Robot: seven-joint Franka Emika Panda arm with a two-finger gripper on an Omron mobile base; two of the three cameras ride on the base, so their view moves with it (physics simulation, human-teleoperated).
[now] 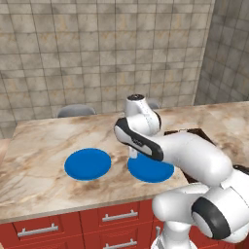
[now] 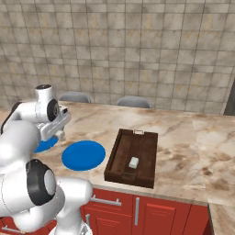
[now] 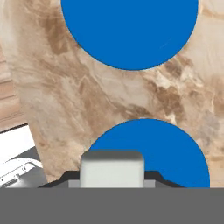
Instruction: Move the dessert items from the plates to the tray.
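Observation:
My gripper is shut on an off-white dessert cube, held between the dark fingertips over the near blue plate. A second blue plate lies bare beyond it. In the left base view, both plates lie side by side on the marble counter, and the gripper hangs over the right one. In the right base view, the gripper hovers just past the right edge of the far left plate. The brown wooden tray lies right of the other plate and holds another dessert cube.
Two grey chair backs stand behind the counter against the tiled wall. Red drawers run under the counter's front edge. The tray's corner shows behind my arm.

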